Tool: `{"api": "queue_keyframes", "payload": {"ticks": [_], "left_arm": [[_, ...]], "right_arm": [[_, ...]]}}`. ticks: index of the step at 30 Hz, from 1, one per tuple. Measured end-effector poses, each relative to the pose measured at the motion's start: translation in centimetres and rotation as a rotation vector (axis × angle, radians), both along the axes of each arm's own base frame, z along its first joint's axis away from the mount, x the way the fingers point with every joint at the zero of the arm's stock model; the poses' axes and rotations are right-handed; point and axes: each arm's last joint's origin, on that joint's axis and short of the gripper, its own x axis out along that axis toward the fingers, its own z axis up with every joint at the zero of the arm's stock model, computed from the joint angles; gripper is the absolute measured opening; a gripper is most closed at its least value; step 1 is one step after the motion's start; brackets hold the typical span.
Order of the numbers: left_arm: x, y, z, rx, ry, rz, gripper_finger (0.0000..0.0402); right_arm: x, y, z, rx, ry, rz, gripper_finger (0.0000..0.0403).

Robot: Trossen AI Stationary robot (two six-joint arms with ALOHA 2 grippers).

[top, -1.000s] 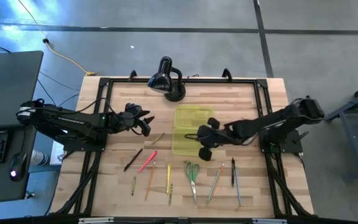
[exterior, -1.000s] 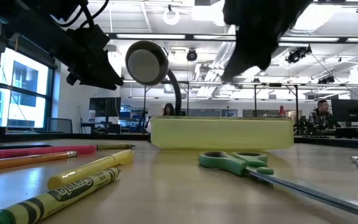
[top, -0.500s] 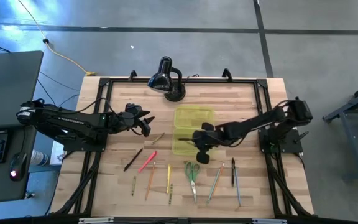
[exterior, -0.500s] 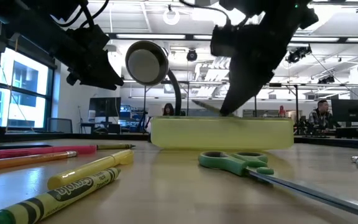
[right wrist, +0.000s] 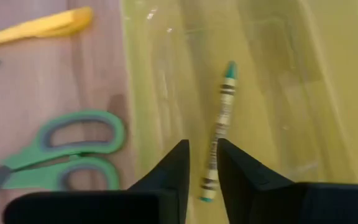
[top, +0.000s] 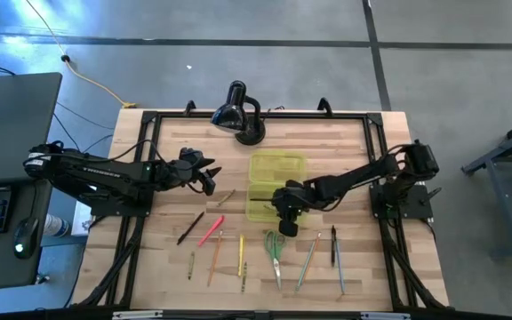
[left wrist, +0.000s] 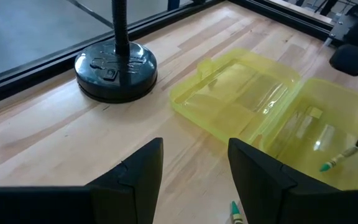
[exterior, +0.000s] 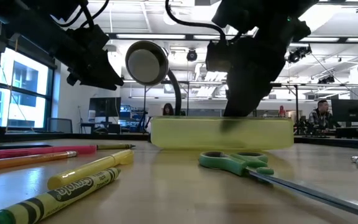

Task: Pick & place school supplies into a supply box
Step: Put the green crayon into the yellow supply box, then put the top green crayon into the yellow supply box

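Observation:
The translucent yellow-green supply box (top: 274, 182) lies open on the table's middle, with its two halves side by side. My right gripper (right wrist: 202, 165) points steeply down over the near half, open. A green crayon (right wrist: 222, 118) lies inside that half. One end of it sits under the gap between the fingertips, with room on either side. In the left wrist view the crayon (left wrist: 337, 160) shows slanted in the box. My left gripper (left wrist: 194, 168) hovers open at the table's left (top: 210, 178). Scissors (top: 276, 249) and loose pencils (top: 216, 244) lie flat near the front edge.
A black desk lamp (top: 236, 111) stands on its round base (left wrist: 115, 65) behind the box. The green-handled scissors (right wrist: 61, 149) lie just in front of the box's near wall. Further pens (top: 334, 249) lie at the front right, and crayons (exterior: 82, 183) at the front left.
My right gripper has sunk toward the box's near half, moved a little toward the table's front edge and tipped further down. Half a second ago a thin crayon stuck out of its fingers above the box wall in the low view. It no longer shows there.

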Motion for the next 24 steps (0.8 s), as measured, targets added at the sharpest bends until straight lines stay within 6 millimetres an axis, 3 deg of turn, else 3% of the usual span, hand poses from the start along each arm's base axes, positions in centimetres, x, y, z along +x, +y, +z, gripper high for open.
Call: {"api": "queue_keyframes", "payload": {"ticks": [10, 24], "left_arm": [[0.0, -0.1, -0.1, -0.017, 0.013, -0.017, 0.0216], [0.5, -1.1, -3.4, -0.354, 0.192, -0.226, 0.0216]], "right_arm": [[0.2, -0.5, 0.3, -0.125, -0.043, -0.056, 0.0091], [-0.2, -1.6, 4.1, -0.411, -0.221, -0.204, 0.0083]]}}
